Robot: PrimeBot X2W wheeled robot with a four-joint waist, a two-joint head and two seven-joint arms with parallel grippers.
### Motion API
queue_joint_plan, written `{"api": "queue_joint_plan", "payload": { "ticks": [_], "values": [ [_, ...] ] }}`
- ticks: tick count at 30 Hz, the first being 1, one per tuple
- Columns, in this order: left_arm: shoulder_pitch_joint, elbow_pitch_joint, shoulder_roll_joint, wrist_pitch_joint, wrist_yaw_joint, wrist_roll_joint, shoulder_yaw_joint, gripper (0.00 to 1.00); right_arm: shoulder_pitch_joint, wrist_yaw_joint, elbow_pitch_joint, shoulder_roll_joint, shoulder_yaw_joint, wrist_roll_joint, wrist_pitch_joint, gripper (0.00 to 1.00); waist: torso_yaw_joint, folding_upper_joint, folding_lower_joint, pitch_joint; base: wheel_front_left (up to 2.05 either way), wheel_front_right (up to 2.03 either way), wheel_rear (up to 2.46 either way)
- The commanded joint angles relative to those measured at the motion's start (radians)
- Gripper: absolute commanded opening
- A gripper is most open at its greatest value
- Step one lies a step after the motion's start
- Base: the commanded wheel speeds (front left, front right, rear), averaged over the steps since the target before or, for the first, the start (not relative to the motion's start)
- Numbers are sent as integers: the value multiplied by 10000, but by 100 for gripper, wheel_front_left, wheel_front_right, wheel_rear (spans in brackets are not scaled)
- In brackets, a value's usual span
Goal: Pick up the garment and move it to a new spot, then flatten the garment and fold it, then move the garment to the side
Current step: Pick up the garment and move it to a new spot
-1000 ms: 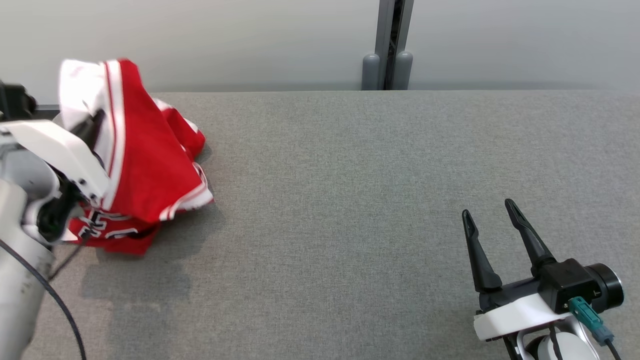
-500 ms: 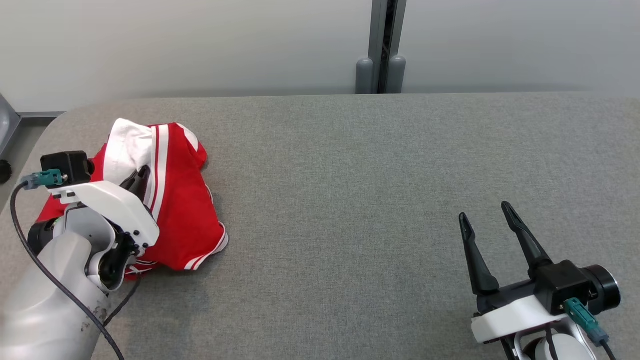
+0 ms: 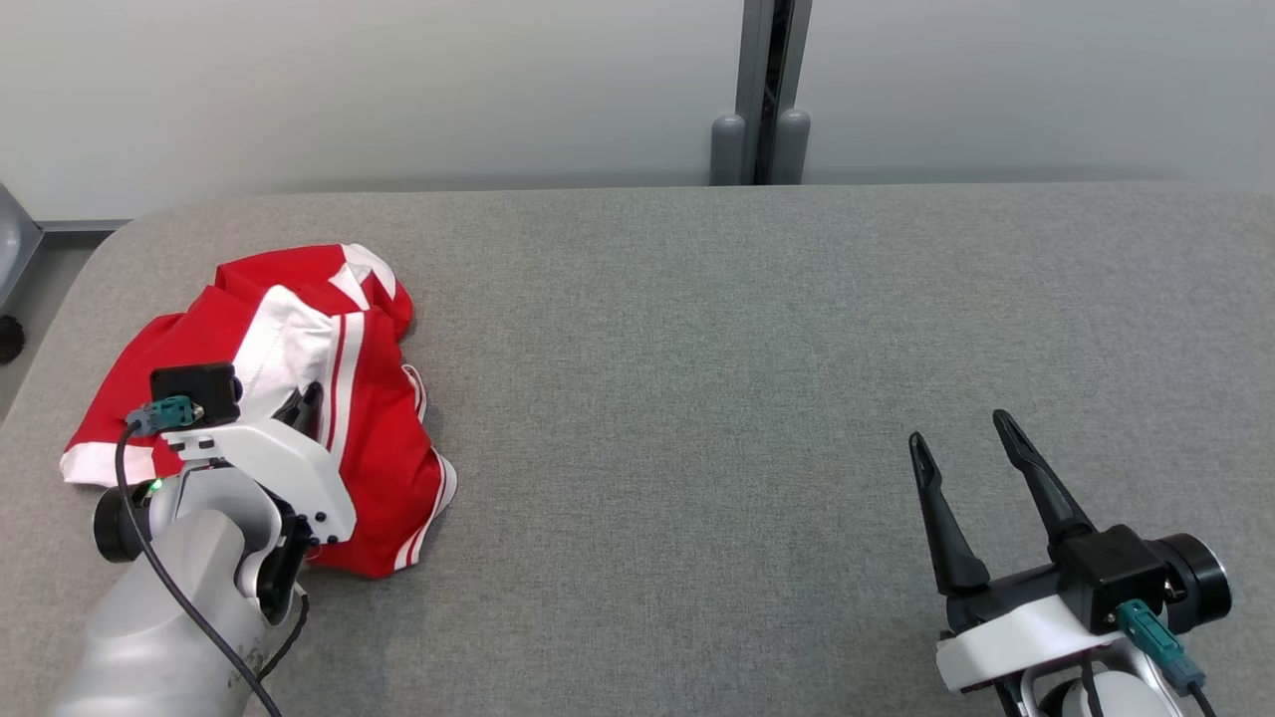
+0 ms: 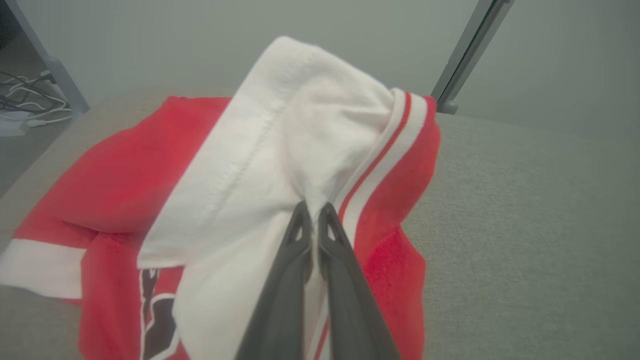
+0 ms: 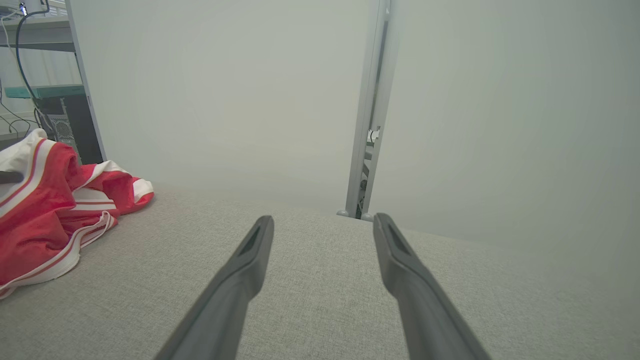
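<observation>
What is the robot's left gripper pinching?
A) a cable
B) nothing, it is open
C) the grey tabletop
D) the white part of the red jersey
D: the left wrist view shows the left gripper shut on a white fold of the red jersey.

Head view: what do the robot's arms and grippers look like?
Both the left gripper and right gripper have long dark tapered fingers on white brackets, each with a black camera block and teal plug. The left forearm is scuffed silver-grey, with a black cable and a green light.
</observation>
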Motion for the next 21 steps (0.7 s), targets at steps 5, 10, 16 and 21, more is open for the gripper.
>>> {"api": "queue_joint_plan", "payload": {
  "ticks": [5, 10, 16, 21],
  "values": [
    [-396, 698, -8, -709, 208, 448, -245, 100, -96, 20, -16, -46, -5, 13, -62, 100, -65, -1, 0, 72, 0, 0, 0],
    [-614, 1144, -24, -1030, 46, 533, -294, 100, -42, 20, -37, -46, -72, 82, -62, 100, -56, -1, 0, 79, 0, 0, 0],
    [-746, 1030, 107, -1504, 116, 614, -134, 100, 34, 20, -57, -44, -119, 171, -62, 100, 53, -1, 0, 21, 0, 0, 0],
    [-700, 308, 321, -1647, 321, 805, 144, 100, 114, 20, -68, -44, -149, 197, -62, 100, 192, -1, 0, -46, 0, 0, 0]
  ]
}}
